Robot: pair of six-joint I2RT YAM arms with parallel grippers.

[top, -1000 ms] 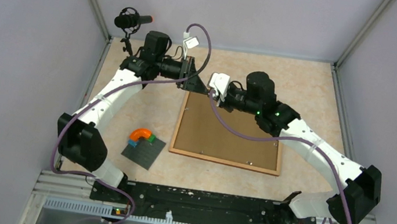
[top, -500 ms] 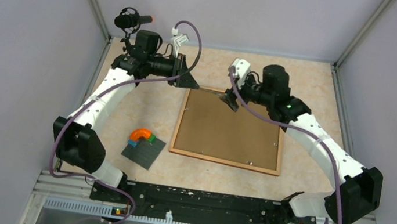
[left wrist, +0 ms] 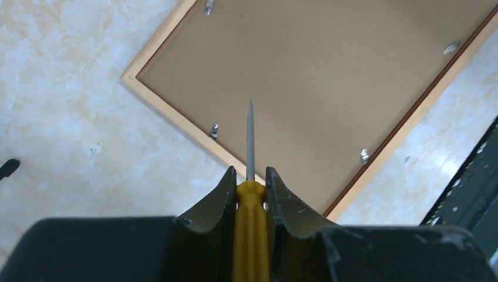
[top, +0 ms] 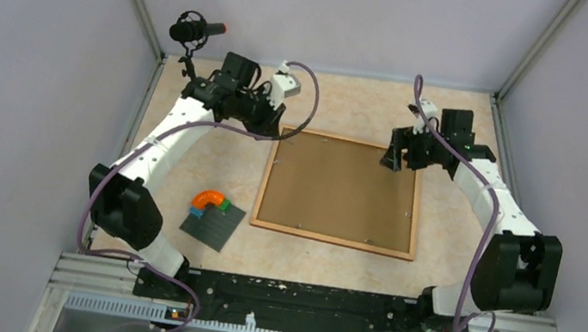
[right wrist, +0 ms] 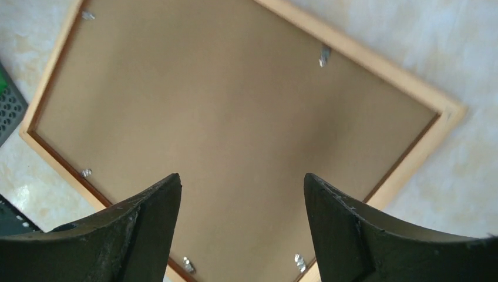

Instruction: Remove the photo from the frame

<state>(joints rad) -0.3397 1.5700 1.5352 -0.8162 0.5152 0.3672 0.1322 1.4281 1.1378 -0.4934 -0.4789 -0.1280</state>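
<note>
Thin wood-bordered frame (top: 339, 191), flat and face down, plain brown fibreboard back uppermost.

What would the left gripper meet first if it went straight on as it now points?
Probably the brown back of the frame, struck first by the screwdriver the left gripper holds; depth is unclear.

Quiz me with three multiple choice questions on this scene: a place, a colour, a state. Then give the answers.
1. Where is the grey baseplate relative to the frame? A: on its left-arm side. B: on top of it. C: beyond its far edge.
2. The handle of the screwdriver in the left gripper is: A: red. B: yellow. C: black.
3. The right gripper is: A: shut on a clip. B: shut on the frame's edge. C: open, empty.
Answers: 1 A, it lies apart, off the frame's left edge. 2 B, the left wrist view shows it yellow. 3 C, its jaws stand wide with only the frame's back between.
</note>
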